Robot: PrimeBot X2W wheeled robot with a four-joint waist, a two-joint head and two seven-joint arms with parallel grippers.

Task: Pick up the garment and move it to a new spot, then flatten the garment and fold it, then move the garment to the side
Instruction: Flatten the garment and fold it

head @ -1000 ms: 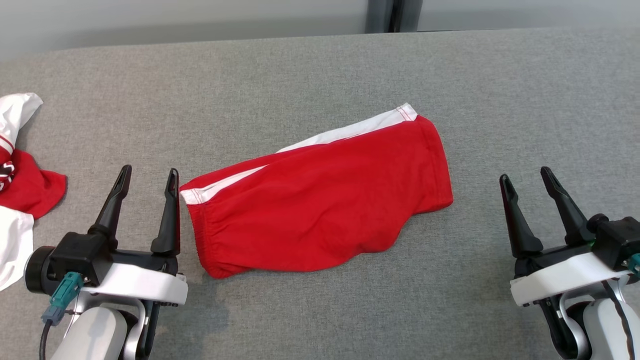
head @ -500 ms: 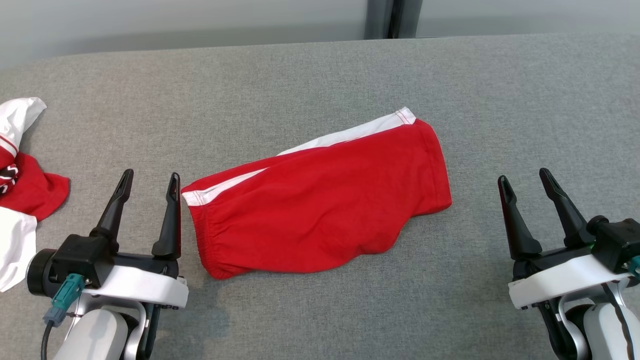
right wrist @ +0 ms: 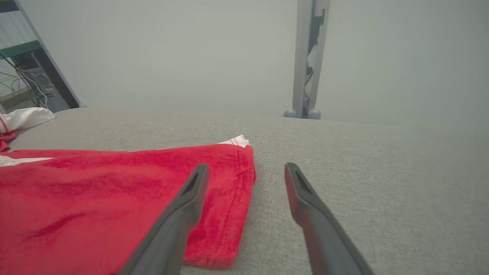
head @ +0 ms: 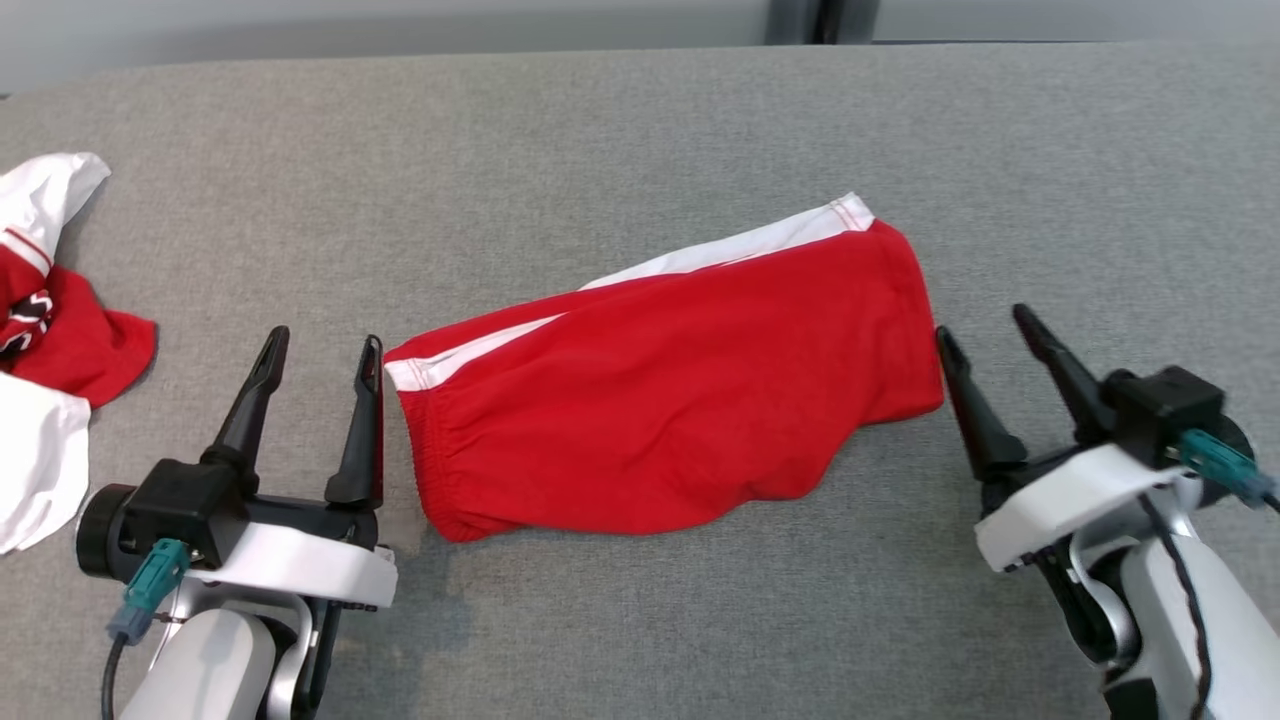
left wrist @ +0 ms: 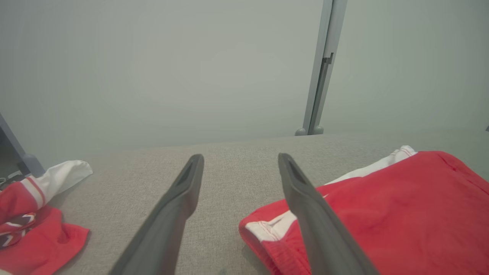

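The garment is a pair of red shorts with a white side stripe, lying folded and slanted across the middle of the grey table. My left gripper stands open just off its elastic waistband end, with nothing between its fingers. In the left wrist view the garment lies right of the left gripper. My right gripper is open at the hem end, its inner finger beside the cloth. In the right wrist view the right gripper straddles the hem edge of the garment.
Another red and white garment lies crumpled at the table's left edge, also seen as a heap in the left wrist view. A pale wall and a grey post stand behind the table's far edge.
My right gripper has moved left and forward, up to the garment's hem end. The head view has shifted a little. The left gripper and the garment stay where they were.
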